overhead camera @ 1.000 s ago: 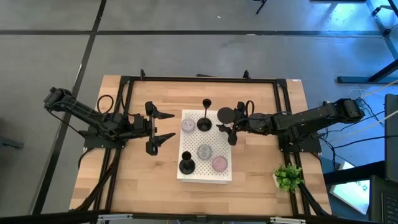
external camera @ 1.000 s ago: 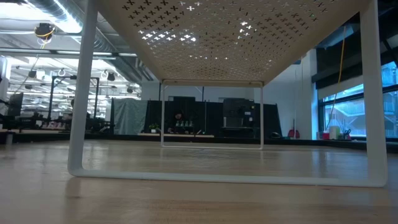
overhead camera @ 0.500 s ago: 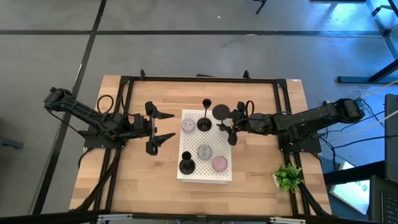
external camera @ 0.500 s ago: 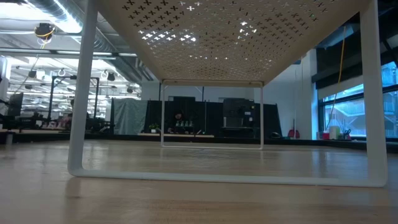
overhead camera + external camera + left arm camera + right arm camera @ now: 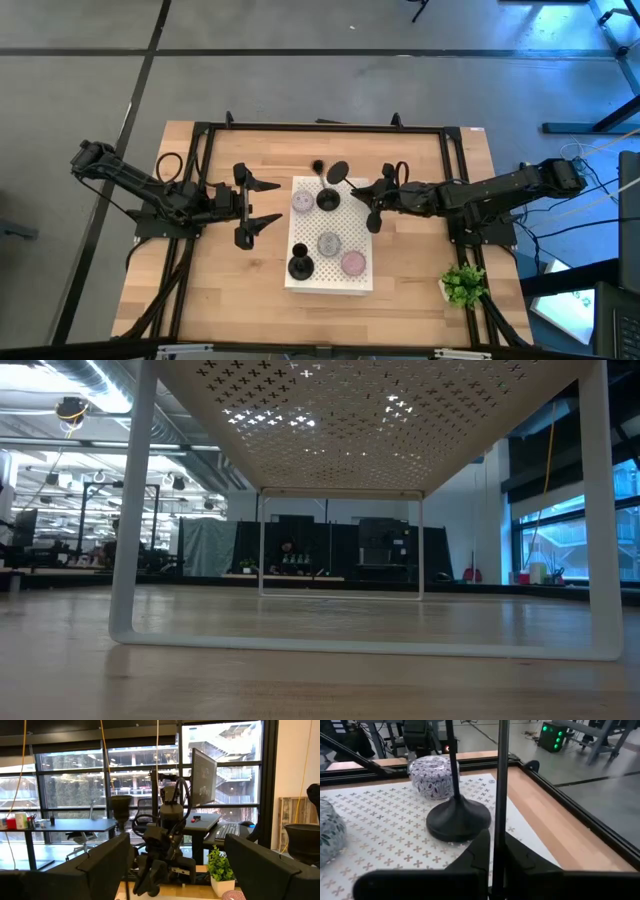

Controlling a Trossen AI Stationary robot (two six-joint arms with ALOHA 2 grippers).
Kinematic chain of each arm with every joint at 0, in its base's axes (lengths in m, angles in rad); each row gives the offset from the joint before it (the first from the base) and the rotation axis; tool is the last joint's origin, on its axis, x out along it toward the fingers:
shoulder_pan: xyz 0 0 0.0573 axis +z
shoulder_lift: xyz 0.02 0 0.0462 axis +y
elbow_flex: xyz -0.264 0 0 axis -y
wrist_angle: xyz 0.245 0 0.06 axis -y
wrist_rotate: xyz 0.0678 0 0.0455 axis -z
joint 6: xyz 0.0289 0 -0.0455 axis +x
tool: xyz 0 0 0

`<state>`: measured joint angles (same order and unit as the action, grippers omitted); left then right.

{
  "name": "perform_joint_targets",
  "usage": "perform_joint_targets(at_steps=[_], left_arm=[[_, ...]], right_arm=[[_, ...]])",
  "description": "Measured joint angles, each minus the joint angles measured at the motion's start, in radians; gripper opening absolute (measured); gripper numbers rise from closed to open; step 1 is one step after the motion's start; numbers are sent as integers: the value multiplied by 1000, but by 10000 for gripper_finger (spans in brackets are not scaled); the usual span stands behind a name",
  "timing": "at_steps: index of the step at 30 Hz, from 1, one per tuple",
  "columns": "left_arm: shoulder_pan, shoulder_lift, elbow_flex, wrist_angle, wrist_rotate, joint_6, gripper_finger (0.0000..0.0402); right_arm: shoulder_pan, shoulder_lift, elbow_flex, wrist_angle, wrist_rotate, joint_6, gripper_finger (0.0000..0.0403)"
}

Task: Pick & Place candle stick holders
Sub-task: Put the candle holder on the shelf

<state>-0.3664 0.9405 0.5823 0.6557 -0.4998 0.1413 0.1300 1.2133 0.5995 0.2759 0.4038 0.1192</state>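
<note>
Right gripper [image 5: 366, 193] is clamped shut on the thin stem of one candle stick holder [image 5: 337, 172], which is tipped over so its round base faces up past the fingertips, over the far edge of the white perforated stand [image 5: 352, 281]. In the right wrist view that stem [image 5: 500, 795] runs straight up between the closed fingers. Just ahead of the gripper a second holder [image 5: 328, 199] is tilted on the stand, with a patterned round candle [image 5: 302, 202] just beyond it. A third holder [image 5: 300, 266] stands at the stand's near corner, well away from the gripper. Left gripper [image 5: 262, 202] hangs beside the stand, fingers spread wide, holding nothing.
</note>
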Motion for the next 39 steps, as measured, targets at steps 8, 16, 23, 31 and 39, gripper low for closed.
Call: perform_joint_targets(at_steps=[8, 16, 23, 31, 39], left_arm=[[0, 0, 0, 0, 0, 0, 322], [0, 0, 0, 0, 0, 0, 322], [0, 0, 0, 0, 0, 0, 322], [0, 0, 0, 0, 0, -1, 322], [0, 0, 0, 0, 2, -8, 322]], right_arm=[[4, 0, -1, -1, 30, 4, 24], [34, 2, -3, 31, 119, 4, 24], [81, 2, -3, 132, 168, -24, 24], [141, 2, -100, 376, 287, -78, 24], [35, 2, -295, 760, -123, -95, 24]])
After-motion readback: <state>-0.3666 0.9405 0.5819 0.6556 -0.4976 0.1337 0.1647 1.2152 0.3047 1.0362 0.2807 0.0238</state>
